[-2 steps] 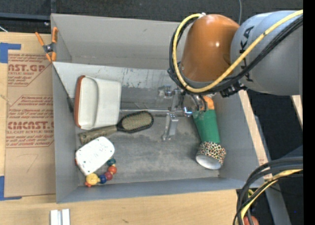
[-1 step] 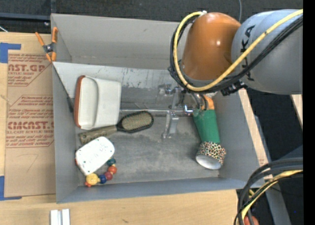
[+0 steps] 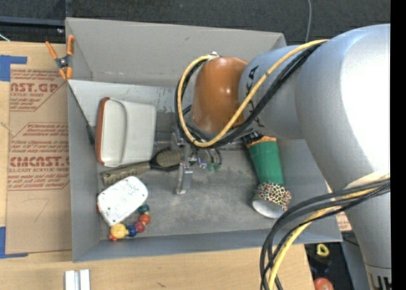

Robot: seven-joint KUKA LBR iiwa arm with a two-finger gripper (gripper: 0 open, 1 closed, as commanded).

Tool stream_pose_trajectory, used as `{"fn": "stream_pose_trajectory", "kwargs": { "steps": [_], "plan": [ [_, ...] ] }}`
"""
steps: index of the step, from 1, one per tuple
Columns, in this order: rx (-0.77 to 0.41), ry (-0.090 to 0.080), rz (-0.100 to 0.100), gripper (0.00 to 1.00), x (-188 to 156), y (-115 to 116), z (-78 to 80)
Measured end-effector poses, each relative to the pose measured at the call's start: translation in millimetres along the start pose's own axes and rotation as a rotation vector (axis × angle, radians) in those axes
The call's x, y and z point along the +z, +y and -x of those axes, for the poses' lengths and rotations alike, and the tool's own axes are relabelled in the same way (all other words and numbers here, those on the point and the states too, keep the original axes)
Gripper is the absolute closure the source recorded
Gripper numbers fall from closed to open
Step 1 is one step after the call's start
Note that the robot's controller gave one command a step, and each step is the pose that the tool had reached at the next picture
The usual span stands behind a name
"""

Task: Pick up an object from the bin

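Nearest the lens is the silver arm [image 3: 342, 105], reaching into the grey metal bin [image 3: 127, 47] with an orange cover [image 3: 219, 95] on its wrist and yellow and black cables looped around it. Below that cover the gripper [image 3: 184, 181] is down at the bin floor near the middle; whether it is open or closed cannot be told. Just left of the gripper lies a brush [image 3: 166, 159] with a dark oval head, its handle pointing away leftward. Further left and up from the gripper sits a white rounded case [image 3: 124, 131] with an orange edge. Left and below the gripper are a white oval device [image 3: 122, 198] and a string of coloured beads [image 3: 130, 225]. Right of the gripper a green cylinder [image 3: 265, 158] lies with a leopard-patterned end [image 3: 274, 196].
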State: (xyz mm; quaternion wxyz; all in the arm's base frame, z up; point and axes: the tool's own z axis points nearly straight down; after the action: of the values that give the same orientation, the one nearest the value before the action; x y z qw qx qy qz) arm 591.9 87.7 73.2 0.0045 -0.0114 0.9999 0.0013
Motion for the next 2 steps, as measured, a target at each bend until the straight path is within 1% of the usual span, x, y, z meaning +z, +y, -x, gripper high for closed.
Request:
{"fn": "stream_pose_trajectory", "kwargs": {
  "steps": [1,2],
  "plan": [
    [0.084,-0.005,0.000,0.00,-73,22,3.7],
    [0.022,0.007,-0.001,0.00,-7,5,-1.5]
  ]
}}
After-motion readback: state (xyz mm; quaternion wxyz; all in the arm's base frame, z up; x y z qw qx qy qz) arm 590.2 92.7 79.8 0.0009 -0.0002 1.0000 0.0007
